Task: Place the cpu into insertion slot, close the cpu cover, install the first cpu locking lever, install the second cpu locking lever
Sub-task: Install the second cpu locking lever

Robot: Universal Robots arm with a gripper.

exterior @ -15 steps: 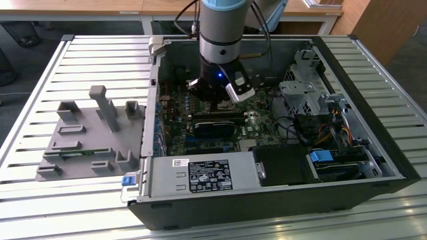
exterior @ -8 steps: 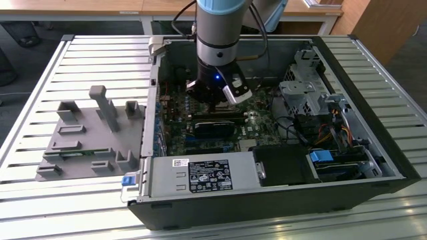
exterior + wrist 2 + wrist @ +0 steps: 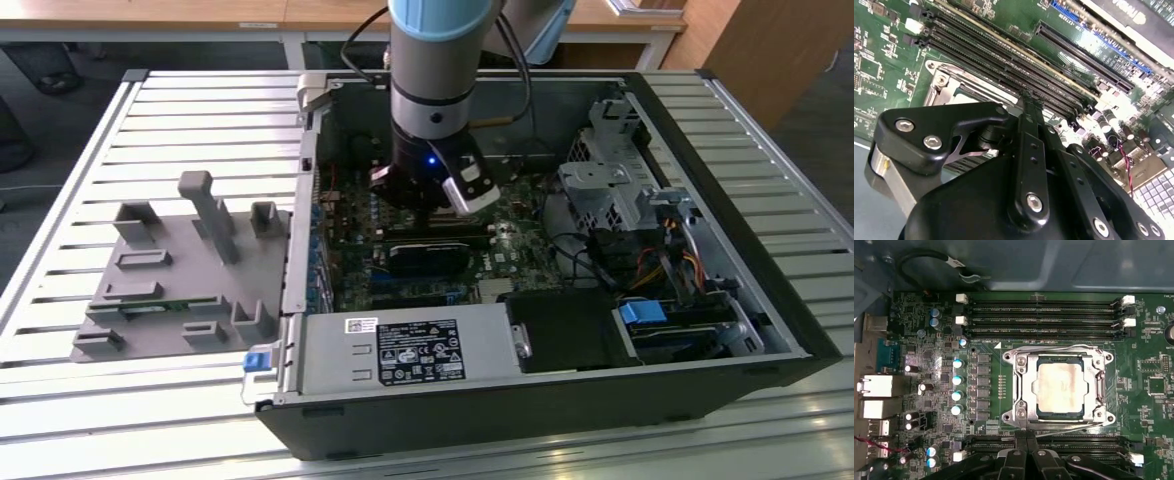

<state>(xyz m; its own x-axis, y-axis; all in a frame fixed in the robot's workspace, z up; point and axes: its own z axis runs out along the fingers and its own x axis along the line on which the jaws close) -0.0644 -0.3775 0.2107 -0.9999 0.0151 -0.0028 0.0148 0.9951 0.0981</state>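
Slatted metal tabletop (image 3: 174, 110) is seen carrying an open computer case (image 3: 561, 410), with a grey moulded fixture (image 3: 174, 280) laid beside it on the exterior view's left. Wooden desks are visible behind. The arm is lowered into the case, and the gripper (image 3: 430, 212) is held just above the green circuit board (image 3: 929, 315).

In the first wrist view, the cpu (image 3: 1060, 389) is seen seated flat in the insertion slot (image 3: 1060, 417), and the cpu cover (image 3: 1026, 390) is folded down around it, framing the silver top. Two thin wire levers are laid along the cover's edges.

The fingertips (image 3: 1026, 447) are pressed together with nothing between them. They are placed just beside the socket's edge, over the memory slots (image 3: 1044, 315), apart from the chip.
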